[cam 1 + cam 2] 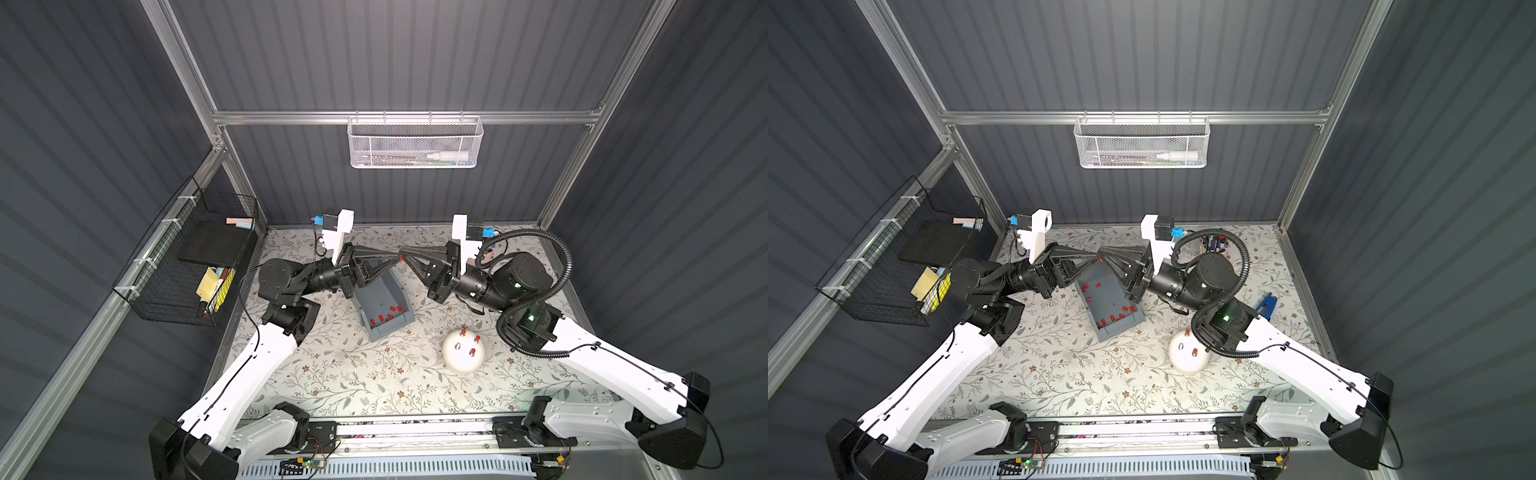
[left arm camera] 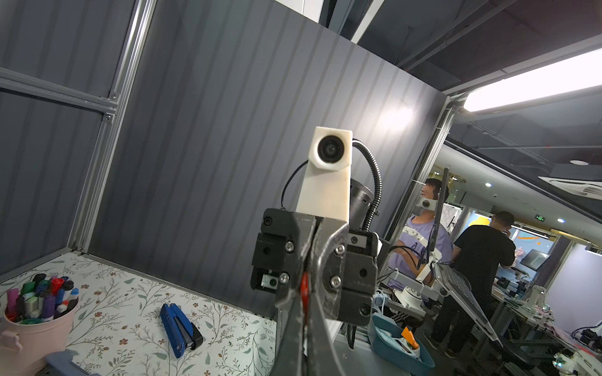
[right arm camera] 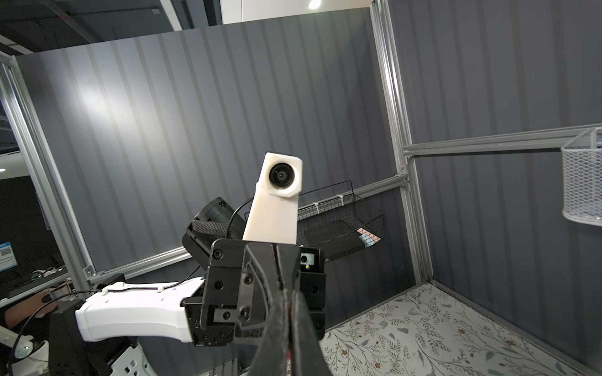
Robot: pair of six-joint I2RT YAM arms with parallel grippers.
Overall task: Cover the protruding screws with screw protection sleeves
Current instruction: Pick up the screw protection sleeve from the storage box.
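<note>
Both top views hang high over the near edge, tipped down across the whole surface (image 1: pixel 374 386) to the far wall (image 1: pixel 395 62): the same scene, only nudged sideways. Over to the left wrist view: close in, staring along the left claw (image 2: pixel 303 307) rightward, straight into the right arm's camera (image 2: pixel 330 149). The right wrist view answers, just as close, looking along the right claw (image 3: pixel 289 298) leftward at the left arm's camera (image 3: pixel 281 175). The wrist views share the red sleeve (image 2: pixel 304 289) where the tips meet.
</note>
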